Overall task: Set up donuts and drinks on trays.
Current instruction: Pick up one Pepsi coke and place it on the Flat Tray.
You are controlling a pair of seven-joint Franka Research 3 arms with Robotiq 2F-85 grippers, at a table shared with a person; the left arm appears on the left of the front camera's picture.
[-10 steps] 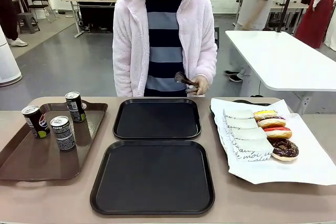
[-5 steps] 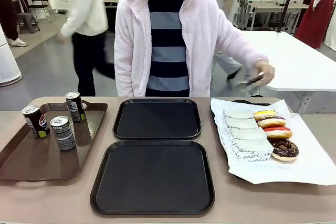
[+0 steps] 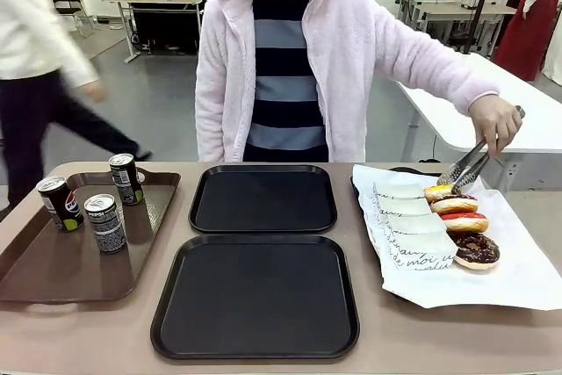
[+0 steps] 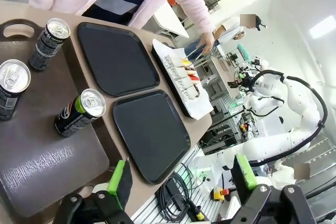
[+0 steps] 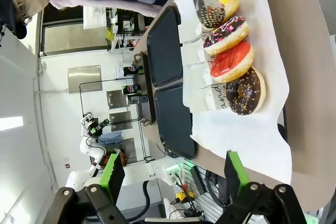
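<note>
1. The four iced ring donuts (image 3: 464,221) sit in white paper holders, in a row on a white paper sheet (image 3: 518,278) at 3 o'clock on the tan table (image 3: 439,340). None has left the sheet.
2. What has changed is the person's hand (image 3: 494,120). A second ago it held the metal tongs (image 3: 465,167) at the waist. It has since swung out toward 2 o'clock and lowered them. Their tips now touch the yellow-iced donut (image 3: 443,191) at the far end of the row, and the right wrist view shows the tips on it.
3. This looks like the first donut pick beginning, so serving has hardly begun.
4. The two black square plastic trays (image 3: 255,296), at 12 and 6 o'clock of the table's middle, are as bare as before.
5. The three slim dark cans (image 3: 105,222) stand upright on the long brown rectangular tray (image 3: 53,270) at 9 o'clock and have not moved.
6. The left claw (image 4: 182,179) is released and grasps nothing, hanging over the brown tray's side. The right claw (image 5: 173,174) is also released and empty, above the near edge of the donut sheet.
</note>
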